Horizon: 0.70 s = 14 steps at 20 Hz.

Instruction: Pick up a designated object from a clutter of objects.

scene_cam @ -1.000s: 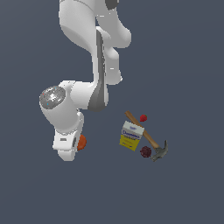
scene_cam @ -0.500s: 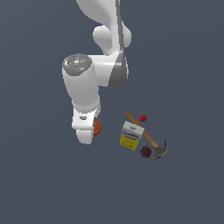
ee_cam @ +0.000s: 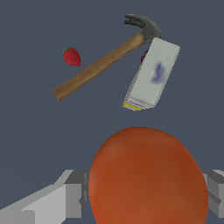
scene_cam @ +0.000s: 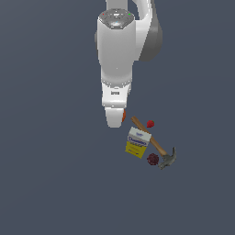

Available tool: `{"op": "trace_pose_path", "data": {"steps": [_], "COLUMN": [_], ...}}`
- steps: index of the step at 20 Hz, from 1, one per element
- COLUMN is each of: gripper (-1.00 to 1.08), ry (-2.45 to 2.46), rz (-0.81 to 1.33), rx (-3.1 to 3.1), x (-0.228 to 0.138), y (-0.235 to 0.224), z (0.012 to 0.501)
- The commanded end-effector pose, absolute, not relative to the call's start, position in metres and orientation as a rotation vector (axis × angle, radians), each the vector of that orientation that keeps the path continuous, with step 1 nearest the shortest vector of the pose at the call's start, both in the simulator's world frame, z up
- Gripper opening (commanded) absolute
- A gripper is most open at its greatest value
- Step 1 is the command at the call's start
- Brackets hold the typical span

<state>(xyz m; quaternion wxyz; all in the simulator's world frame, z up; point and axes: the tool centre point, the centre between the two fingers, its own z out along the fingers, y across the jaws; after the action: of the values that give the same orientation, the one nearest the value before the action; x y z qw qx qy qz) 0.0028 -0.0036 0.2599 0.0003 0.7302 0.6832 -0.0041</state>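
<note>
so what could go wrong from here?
1. The orange fruit is round and sits between the fingers with most of it bulging past them; it might roll out if the grip is light.
2. In the exterior view the gripper hangs close to the hammer handle end and the box; a sideways move toward them could knock the pile.

You see the white arm [scene_cam: 117, 50] hanging straight down, with its end effector [scene_cam: 114, 120] near the middle of the scene. A sliver of the orange [scene_cam: 124, 115] peeks out at the end effector's side, toward the exterior view's right; the grip itself is hidden from you. Just beyond it lies the hammer [scene_cam: 153, 143], its handle end nearest. The box [scene_cam: 137, 142] sits against the handle, the strawberry [scene_cam: 150, 124] across it, the dark fruit [scene_cam: 153, 159] by the head.
</note>
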Motion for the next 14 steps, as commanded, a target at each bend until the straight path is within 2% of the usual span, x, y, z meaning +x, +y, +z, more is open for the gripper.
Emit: {"op": "trace_pose_path", "data": {"steps": [1,14], "gripper": [-1.0,-1.0], "ry": [2.145,2.147], "rz": [-0.01,-0.003], "rx": [2.292,2.293], "x": [-0.008,-0.046], "y": [0.018,0.102], "z": [0.282,0.367]}}
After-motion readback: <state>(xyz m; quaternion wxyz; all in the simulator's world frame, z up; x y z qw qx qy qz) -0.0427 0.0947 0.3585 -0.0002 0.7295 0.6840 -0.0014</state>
